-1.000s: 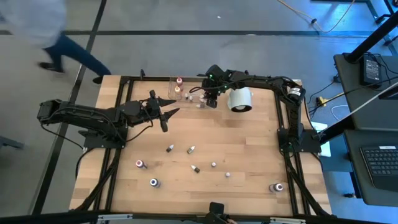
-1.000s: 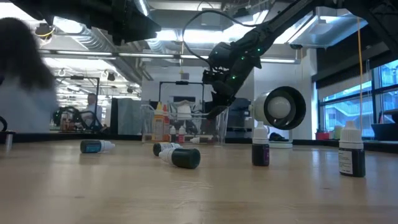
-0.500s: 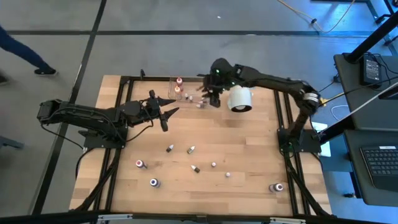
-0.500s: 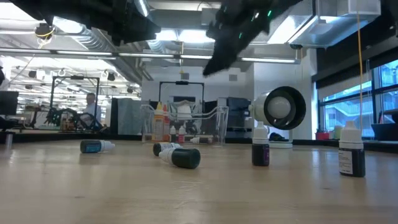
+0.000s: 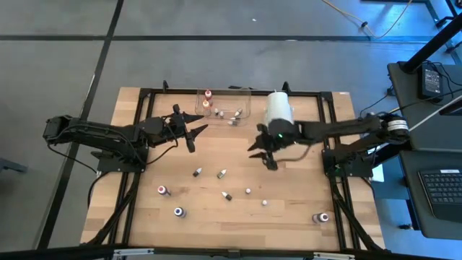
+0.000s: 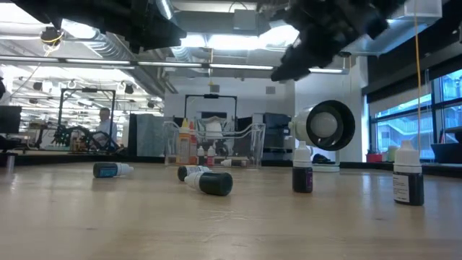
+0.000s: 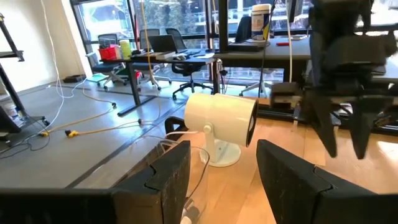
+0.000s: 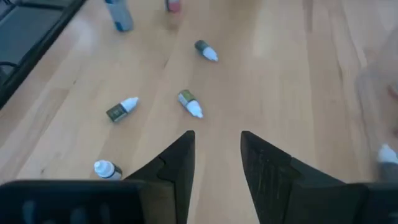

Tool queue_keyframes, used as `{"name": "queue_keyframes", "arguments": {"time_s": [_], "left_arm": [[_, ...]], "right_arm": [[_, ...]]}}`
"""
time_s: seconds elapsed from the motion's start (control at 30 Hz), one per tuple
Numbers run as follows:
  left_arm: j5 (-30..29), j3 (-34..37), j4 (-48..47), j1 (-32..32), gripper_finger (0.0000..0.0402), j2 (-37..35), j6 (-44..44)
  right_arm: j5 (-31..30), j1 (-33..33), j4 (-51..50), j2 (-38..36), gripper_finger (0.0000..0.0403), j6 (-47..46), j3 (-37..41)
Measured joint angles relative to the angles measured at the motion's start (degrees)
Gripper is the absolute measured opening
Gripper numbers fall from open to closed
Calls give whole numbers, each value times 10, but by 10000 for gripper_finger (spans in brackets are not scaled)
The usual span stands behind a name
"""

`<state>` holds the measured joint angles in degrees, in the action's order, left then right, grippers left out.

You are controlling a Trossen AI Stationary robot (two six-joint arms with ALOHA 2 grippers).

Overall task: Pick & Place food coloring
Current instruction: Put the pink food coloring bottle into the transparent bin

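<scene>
Several tiny food coloring bottles lie or stand loose on the near half of the wooden table, among them one bottle [image 5: 196, 172], another [image 5: 227, 196] and a dark one [image 6: 210, 183]. More bottles stand in the clear tray [image 5: 224, 105] at the far edge. My right gripper [image 5: 262, 154] hangs open and empty above the table's middle, over bare wood [image 8: 217, 137], with loose bottles [image 8: 189, 103] ahead of it. My left gripper [image 5: 196, 134] waits open and empty left of the tray, facing the white cylinder [image 7: 221, 121].
A big white cylinder [image 5: 279, 108] lies on its stand at the far edge, right of the tray. Black frame rails run along the table's edges. A lone bottle [image 5: 321, 217] stands at the near right corner. Bare wood lies between the tray and the loose bottles.
My right gripper has risen from over the clear tray and swung toward the table's near edge and a little to the right, now hanging above the middle of the table. A person beyond the far left corner has walked out of view.
</scene>
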<state>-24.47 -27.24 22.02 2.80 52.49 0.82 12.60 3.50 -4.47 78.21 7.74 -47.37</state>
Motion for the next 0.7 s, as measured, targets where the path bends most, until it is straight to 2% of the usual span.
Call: {"name": "queue_keyframes", "arguments": {"time_s": [0.17,0.37,0.5,0.6,0.7], "left_arm": [[0,0,1,0,177,0,0],[7,0,5,-1,180,0,-16],[90,-11,-14,-2,178,0,-24],[179,-67,-113,-2,178,1,-47],[217,-148,-305,-8,180,17,-103]], "right_arm": [[-6,-12,121,-12,132,1,94],[-6,-13,173,-11,132,46,137],[-7,-13,171,-11,132,47,139],[-6,-13,174,-11,132,47,139],[-6,-13,173,-11,132,47,139]]}}
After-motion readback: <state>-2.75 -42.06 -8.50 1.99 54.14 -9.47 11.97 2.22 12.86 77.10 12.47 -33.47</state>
